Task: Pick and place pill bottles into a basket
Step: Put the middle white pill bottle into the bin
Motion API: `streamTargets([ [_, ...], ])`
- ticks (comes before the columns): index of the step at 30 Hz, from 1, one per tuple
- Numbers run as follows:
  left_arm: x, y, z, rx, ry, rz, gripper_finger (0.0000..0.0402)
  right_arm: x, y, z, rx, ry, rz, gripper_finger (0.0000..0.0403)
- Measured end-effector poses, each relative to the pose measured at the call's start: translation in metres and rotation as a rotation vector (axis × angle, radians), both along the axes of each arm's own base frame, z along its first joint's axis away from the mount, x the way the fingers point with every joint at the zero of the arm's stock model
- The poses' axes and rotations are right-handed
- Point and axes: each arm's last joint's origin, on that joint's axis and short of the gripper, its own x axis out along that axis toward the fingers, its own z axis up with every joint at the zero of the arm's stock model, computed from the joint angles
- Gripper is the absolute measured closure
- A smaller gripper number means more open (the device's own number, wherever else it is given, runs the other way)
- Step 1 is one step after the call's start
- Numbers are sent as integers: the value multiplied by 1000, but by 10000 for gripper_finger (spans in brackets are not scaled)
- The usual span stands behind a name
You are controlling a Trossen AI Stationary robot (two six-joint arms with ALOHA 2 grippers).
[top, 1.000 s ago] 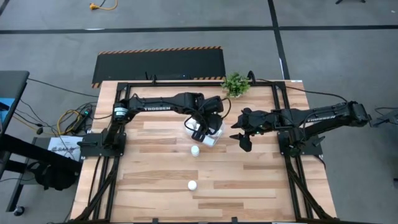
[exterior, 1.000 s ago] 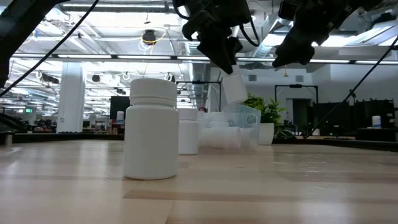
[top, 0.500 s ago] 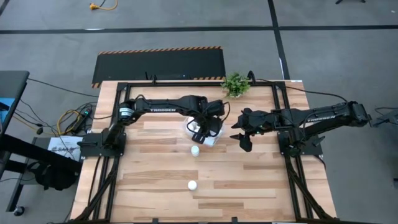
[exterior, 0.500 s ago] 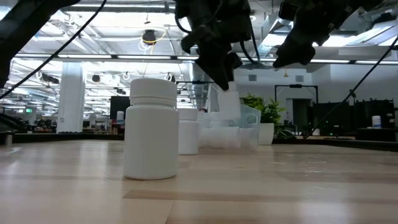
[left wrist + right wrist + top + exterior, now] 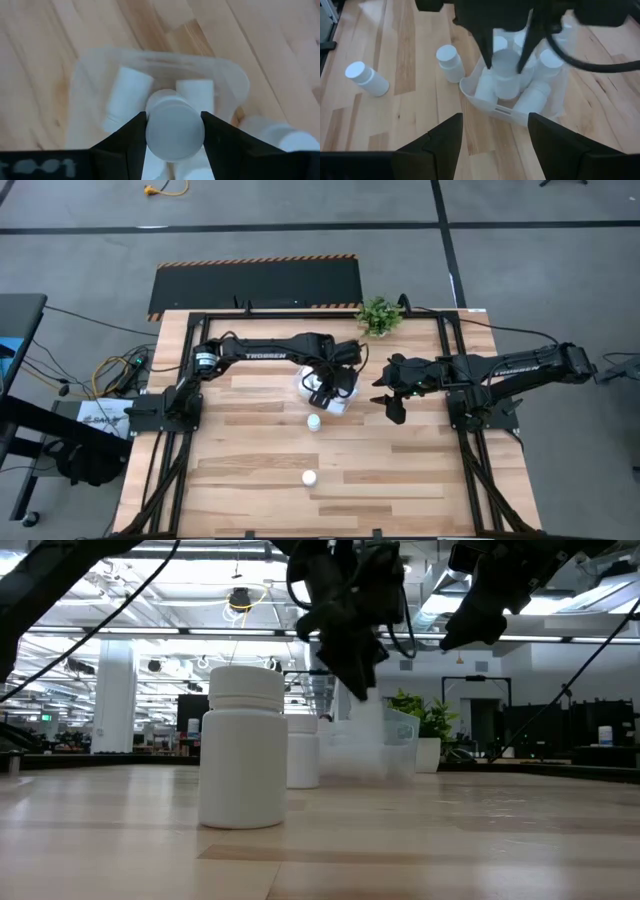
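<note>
Presently catalogued, from the working claw outward:

Left gripper (image 5: 327,385): poised over the basket, fingers clamped on one pill bottle; the left wrist view shows a dark finger (image 5: 125,140) pressed against each side of it.
Held pill bottle (image 5: 174,131): white, gripped by its sides, directly above the bottles already in the basket.
Basket (image 5: 345,402): clear tub with rounded corners, standing on the tabletop nearer the far edge than the near one, about midway between the side edges.
Bottles in the basket (image 5: 530,97): several, white, some lying, some upright, packed close together.
Loose bottle, nearer the basket (image 5: 314,422): upright on the wood, just outside the basket's near side.
Loose bottle, farther out (image 5: 309,477): alone on the tabletop, closer to the near edge, well apart from the basket.
Right gripper (image 5: 393,408): raised off the wood beside the basket, towards the right edge, fingers apart and holding nothing.
Potted plant (image 5: 378,314): small, green, at the far edge.
</note>
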Motion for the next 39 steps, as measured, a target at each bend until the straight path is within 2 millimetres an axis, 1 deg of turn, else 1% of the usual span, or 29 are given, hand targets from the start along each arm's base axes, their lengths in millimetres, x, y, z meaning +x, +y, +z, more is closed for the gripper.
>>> streamTargets([
  [1, 2, -1, -5, -1, 14, -4, 249, 0, 0, 0, 0, 0, 0, 184],
  [5, 4, -4, -16, -3, 41, -12, 248, 0, 0, 0, 0, 3, 0, 184],
  [13, 7, -4, -16, 5, 27, -10, 243, -1, 0, -1, -6, 12, 5, 184],
  [22, 6, -6, -17, 3, 39, -11, 203, -1, -5, -1, -27, 17, 1, 184],
  [31, 6, -9, -17, 7, 44, -4, 167, -1, -4, -1, -46, 19, 20, 184],
  [36, 7, -11, -6, 49, 40, 2, 159, -1, -4, -1, -46, 18, 20, 184],
  [39, 8, -14, 6, 89, 36, -6, 159, -1, -4, -1, -47, 19, 21, 184],
])
